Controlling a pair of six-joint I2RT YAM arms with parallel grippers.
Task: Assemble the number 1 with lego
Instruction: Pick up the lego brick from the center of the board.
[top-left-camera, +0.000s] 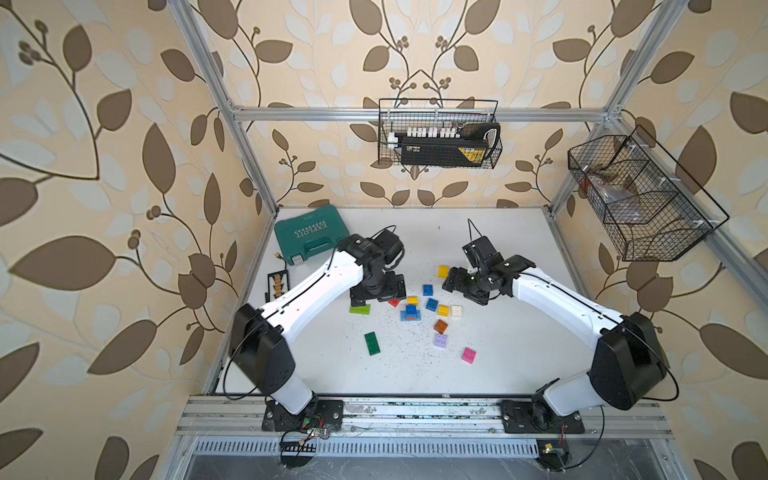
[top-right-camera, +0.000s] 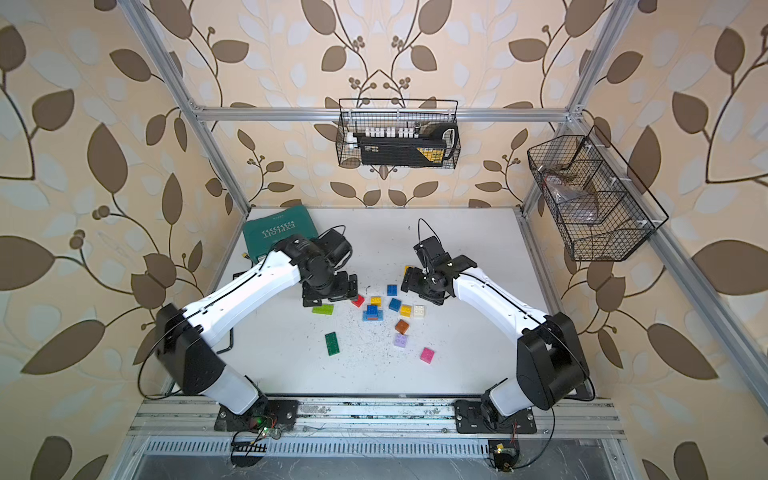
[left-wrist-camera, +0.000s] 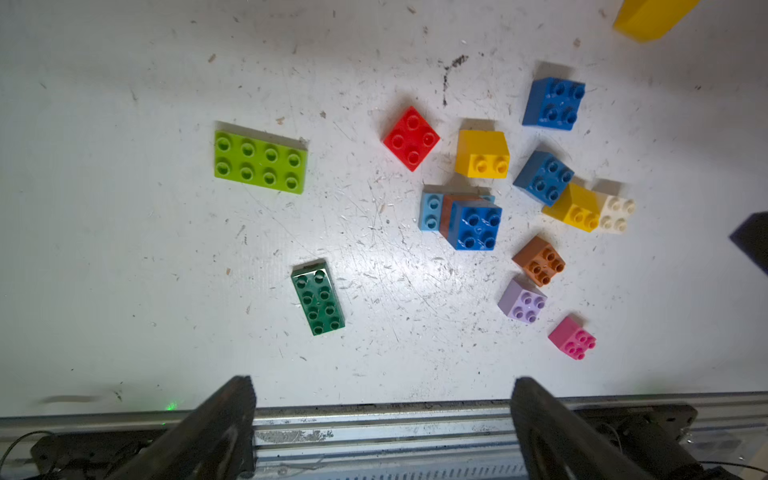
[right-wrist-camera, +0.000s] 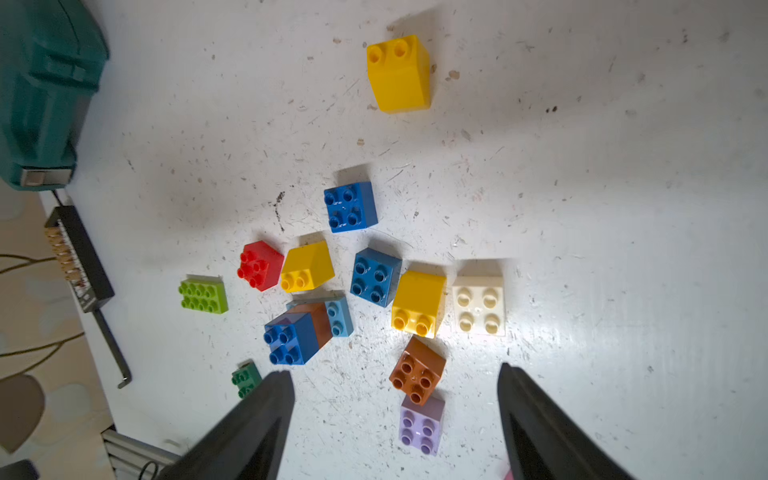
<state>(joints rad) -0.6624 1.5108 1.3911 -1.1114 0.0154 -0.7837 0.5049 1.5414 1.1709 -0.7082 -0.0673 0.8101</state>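
Note:
Lego bricks lie scattered mid-table in both top views. A blue brick stands stacked on brown and light-blue pieces (top-left-camera: 411, 312) (left-wrist-camera: 473, 224). Round this stack lie a red brick (left-wrist-camera: 411, 138), yellow bricks (right-wrist-camera: 306, 266), blue bricks (right-wrist-camera: 350, 206), a white brick (right-wrist-camera: 478, 303), a brown brick (right-wrist-camera: 417, 372), a lilac brick (right-wrist-camera: 420, 426), a pink brick (top-left-camera: 468, 355), a lime plate (left-wrist-camera: 261, 161) and a dark green plate (left-wrist-camera: 318, 297). My left gripper (top-left-camera: 378, 296) (left-wrist-camera: 384, 386) hangs open and empty above the lime plate's side. My right gripper (top-left-camera: 454, 282) (right-wrist-camera: 395, 371) is open, raised over the bricks.
A teal tool case (top-left-camera: 309, 235) sits at the back left, with a small black abacus-like item (top-left-camera: 277, 284) near the left edge. Wire baskets (top-left-camera: 439, 133) (top-left-camera: 640, 195) hang on the frame. An aluminium rail (top-left-camera: 415, 415) runs along the front.

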